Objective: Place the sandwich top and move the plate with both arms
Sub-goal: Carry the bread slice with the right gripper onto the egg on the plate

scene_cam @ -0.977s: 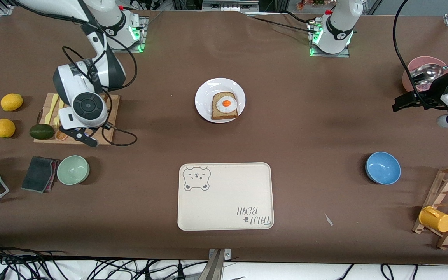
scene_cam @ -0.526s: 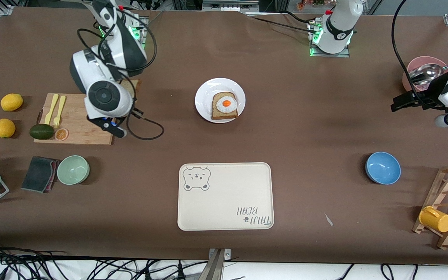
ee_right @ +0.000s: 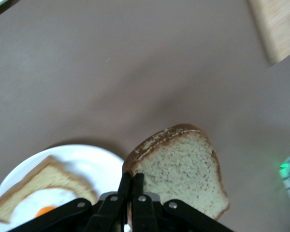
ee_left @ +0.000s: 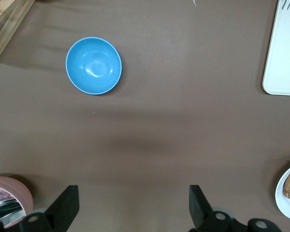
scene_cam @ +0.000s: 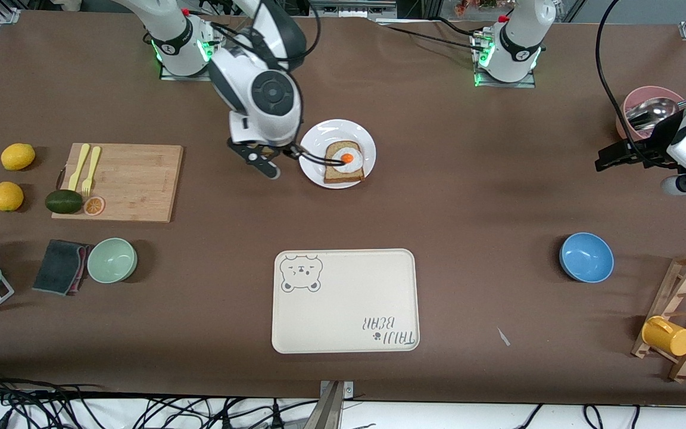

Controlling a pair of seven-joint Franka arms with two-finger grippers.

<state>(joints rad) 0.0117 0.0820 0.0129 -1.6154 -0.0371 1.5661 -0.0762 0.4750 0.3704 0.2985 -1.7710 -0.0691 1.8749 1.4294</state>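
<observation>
The sandwich top (ee_right: 183,169), a bare speckled slice with a brown crust, hangs from my right gripper (ee_right: 131,180), which is shut on its edge. In the front view the right gripper (scene_cam: 259,159) is over the table beside the rim of the white plate (scene_cam: 313,138), on the side toward the right arm's end, and its wrist hides the slice. On the plate (ee_right: 94,162) lies another slice topped with a fried egg (scene_cam: 344,162). My left gripper (scene_cam: 608,159) waits open and holds nothing, over bare table (ee_left: 133,205) next to the pink bowl.
A cream bear tray (scene_cam: 346,301) lies nearer the camera than the plate. A cutting board (scene_cam: 134,179) with forks, lemons, an avocado and a green bowl (scene_cam: 112,260) sit toward the right arm's end. A blue bowl (scene_cam: 586,257), pink bowl with spoon (scene_cam: 646,110) and wooden rack (scene_cam: 685,313) sit toward the left arm's end.
My right arm has swung from over the cutting board to the plate's edge, carrying the bread slice. The left arm has barely moved.
</observation>
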